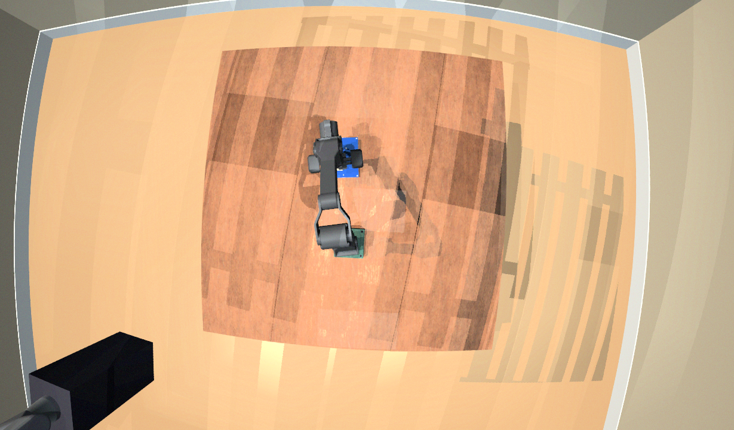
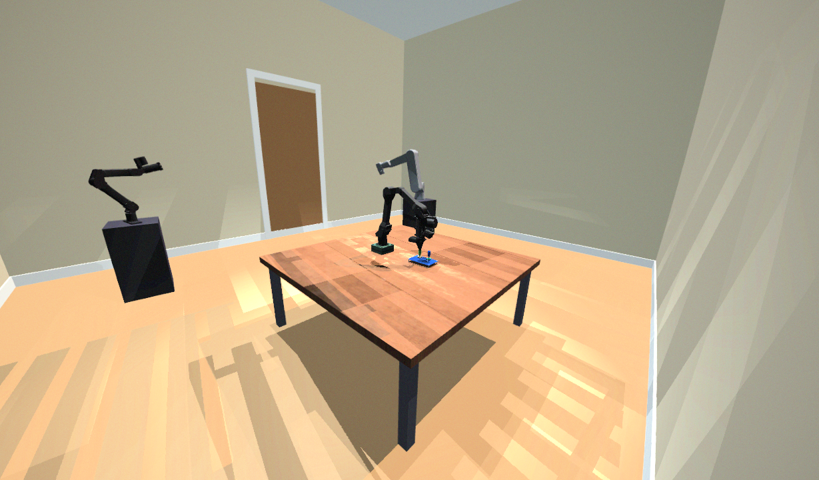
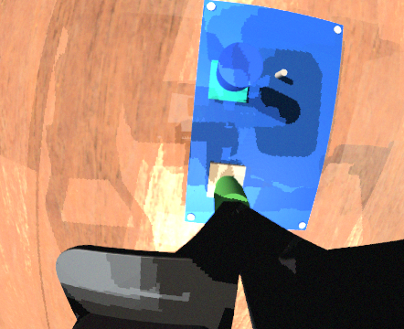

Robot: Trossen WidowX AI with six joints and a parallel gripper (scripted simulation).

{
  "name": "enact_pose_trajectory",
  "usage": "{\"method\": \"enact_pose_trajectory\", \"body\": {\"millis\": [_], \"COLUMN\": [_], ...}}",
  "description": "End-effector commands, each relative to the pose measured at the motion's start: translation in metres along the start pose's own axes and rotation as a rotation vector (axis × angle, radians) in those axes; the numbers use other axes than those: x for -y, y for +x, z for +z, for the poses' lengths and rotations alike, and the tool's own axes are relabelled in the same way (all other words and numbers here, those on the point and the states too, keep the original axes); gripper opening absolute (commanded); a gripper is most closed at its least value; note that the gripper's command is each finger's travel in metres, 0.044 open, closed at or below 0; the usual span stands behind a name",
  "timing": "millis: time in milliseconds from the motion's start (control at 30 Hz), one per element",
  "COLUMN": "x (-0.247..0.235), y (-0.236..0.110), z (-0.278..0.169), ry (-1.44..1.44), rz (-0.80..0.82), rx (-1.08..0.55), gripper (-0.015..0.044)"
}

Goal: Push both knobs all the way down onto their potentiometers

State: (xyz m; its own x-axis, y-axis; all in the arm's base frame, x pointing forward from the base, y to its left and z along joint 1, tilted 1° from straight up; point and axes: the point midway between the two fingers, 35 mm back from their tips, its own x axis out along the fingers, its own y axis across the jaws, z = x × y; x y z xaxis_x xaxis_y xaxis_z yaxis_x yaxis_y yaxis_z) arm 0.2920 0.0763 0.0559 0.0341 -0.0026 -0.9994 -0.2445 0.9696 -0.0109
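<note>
The blue circuit board stands on the table. A wide blue knob is over the turquoise potentiometer at the board's upper end in the wrist view. A narrower green knob is over the beige potentiometer at the lower end. My gripper is shut and points down, holding nothing. Its tips are at the top of the green knob and hide part of it. Contact and the gaps below the knobs cannot be told.
A small pale post stands on the board beside the blue knob. My arm's green base is on the wooden table. Two other arms stand on dark pedestals away from the table.
</note>
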Motion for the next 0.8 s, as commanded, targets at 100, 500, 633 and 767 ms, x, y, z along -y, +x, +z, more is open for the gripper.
{"method": "enact_pose_trajectory", "body": {"millis": [100,500,633,767], "x": [0.0009,0.0009,0.0009,0.0009], "y": [0.0086,0.0106,0.0106,0.0106], "z": [0.0011,0.0011,0.0011,0.0011], "ry": [-0.004,-0.004,-0.004,-0.004], "rz": [-0.004,-0.004,-0.004,-0.004], "rx": [-0.007,-0.007,-0.007,-0.007], "gripper": [0.0000,0.0000,0.0000,0.0000]}}
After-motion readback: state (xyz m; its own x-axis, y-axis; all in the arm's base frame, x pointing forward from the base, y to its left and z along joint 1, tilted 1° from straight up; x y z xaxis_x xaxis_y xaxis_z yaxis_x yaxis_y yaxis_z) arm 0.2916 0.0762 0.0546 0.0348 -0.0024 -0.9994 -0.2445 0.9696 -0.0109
